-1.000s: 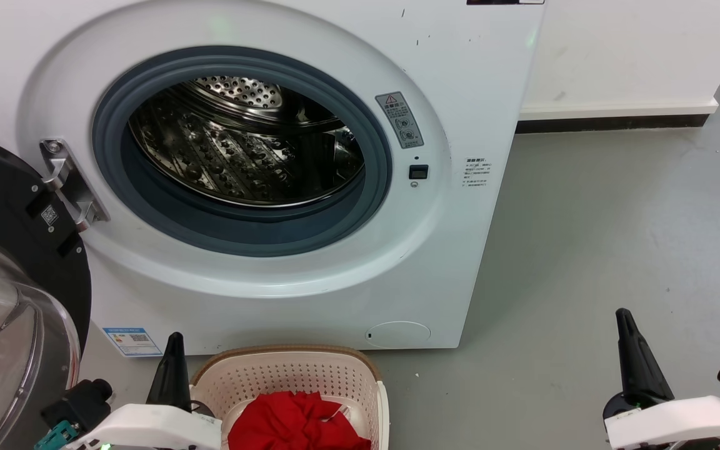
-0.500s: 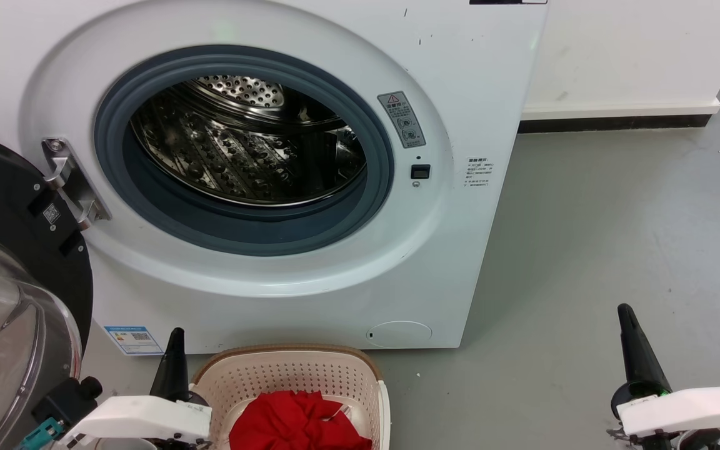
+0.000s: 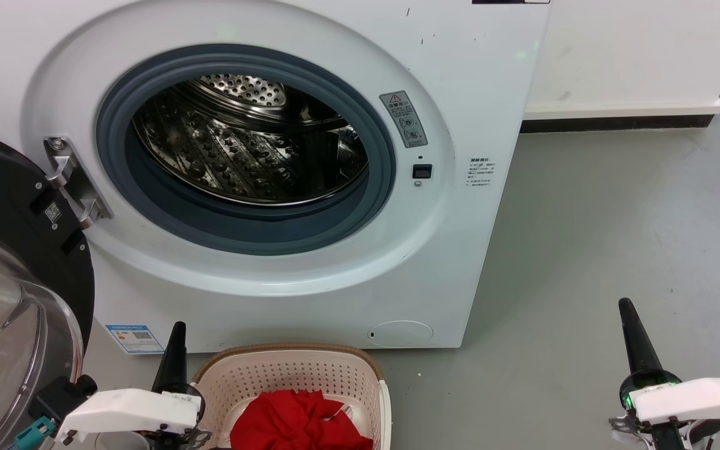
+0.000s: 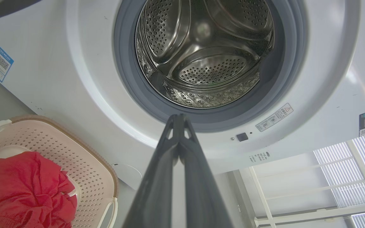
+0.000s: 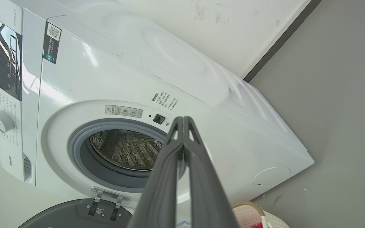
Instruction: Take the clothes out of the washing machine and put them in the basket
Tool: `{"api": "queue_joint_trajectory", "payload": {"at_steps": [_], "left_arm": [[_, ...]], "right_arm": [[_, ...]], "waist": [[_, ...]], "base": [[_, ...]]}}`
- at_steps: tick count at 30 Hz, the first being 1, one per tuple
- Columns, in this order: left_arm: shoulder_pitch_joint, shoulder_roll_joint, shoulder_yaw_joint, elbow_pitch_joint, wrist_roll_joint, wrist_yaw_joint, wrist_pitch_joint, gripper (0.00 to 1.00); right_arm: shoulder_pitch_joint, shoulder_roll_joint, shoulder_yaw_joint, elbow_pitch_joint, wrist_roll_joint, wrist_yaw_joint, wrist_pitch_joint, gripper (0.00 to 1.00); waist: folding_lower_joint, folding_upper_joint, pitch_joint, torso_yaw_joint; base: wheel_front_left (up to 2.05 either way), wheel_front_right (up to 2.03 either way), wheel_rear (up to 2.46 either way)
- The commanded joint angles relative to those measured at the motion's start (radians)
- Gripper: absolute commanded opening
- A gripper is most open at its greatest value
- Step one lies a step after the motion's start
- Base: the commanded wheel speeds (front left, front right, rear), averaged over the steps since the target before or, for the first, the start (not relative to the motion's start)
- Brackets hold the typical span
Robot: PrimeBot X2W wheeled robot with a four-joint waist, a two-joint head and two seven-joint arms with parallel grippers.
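Red clothes (image 3: 300, 422) lie bunched inside the basket (image 3: 285, 347), which stands on the grey floor (image 3: 616, 237) just before the washing machine (image 3: 472, 75). My left gripper (image 3: 178, 330) sits just beside the basket's left rim, fingers (image 4: 157, 183) pressed together, holding nothing. My right gripper (image 3: 624, 306), likewise closed with nothing held, is well to the basket's right over open floor. Behind the basket the porthole (image 3: 108, 147) is open, door (image 3: 4, 187) swung left.

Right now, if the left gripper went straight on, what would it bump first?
Probably the grey door seal of the washing machine, near its bottom; the shut left gripper lines up there, though depth is unclear.
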Motion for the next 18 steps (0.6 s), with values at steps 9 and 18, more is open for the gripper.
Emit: {"api": "queue_joint_trajectory", "payload": {"at_steps": [9,18], "left_arm": [[-0.035,0.001,0.013,0.008,-0.120,-0.019,0.028,0.00],[-0.047,0.001,0.020,0.020,-0.213,-0.029,0.051,0.00]], "right_arm": [[-0.041,-0.006,-0.010,0.014,0.119,0.000,0.028,0.00],[-0.054,-0.005,-0.018,0.030,0.209,0.000,0.050,0.00]], "waist": [[-0.0001,0.0000,0.001,0.003],[-0.0001,0.0000,0.001,0.005]], "base": [[0.00,0.00,0.00],[0.00,0.00,0.00]]}}
